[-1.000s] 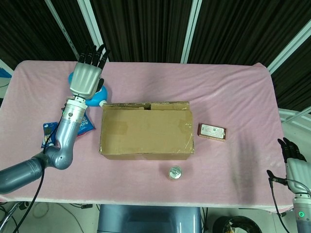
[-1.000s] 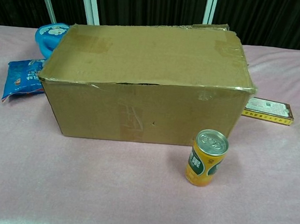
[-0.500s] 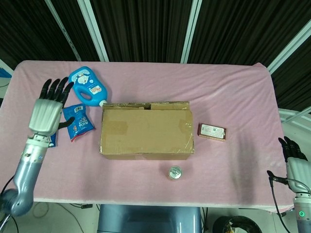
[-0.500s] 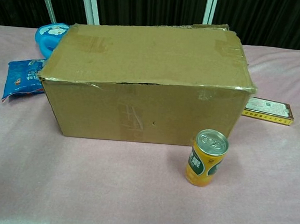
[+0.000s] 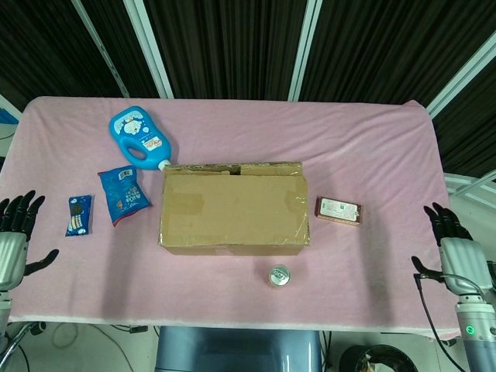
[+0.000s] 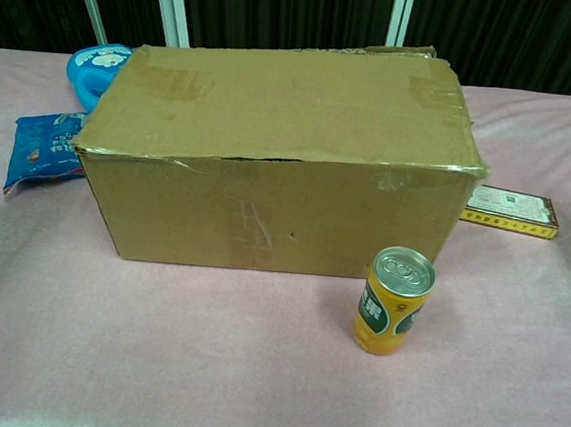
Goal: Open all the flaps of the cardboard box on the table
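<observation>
The brown cardboard box (image 5: 233, 208) (image 6: 280, 159) sits mid-table with its top flaps lying flat and closed; clear tape shows along the edges. My left hand (image 5: 13, 242) hangs at the table's left front corner, fingers spread and holding nothing, far from the box. At the right front edge my right hand (image 5: 452, 249) is likewise spread and empty. Neither hand appears in the chest view.
A yellow drink can (image 5: 279, 276) (image 6: 393, 300) stands just in front of the box. A flat brown packet (image 5: 339, 210) (image 6: 509, 210) lies to its right. A blue bottle (image 5: 140, 139) (image 6: 92, 69), a blue snack bag (image 5: 123, 194) (image 6: 43, 147) and a small blue pack (image 5: 78, 215) lie to the left.
My left arm swung from over the blue bottle back and down to the table's left front corner. My right hand rose slightly at the right edge. The box stayed still.
</observation>
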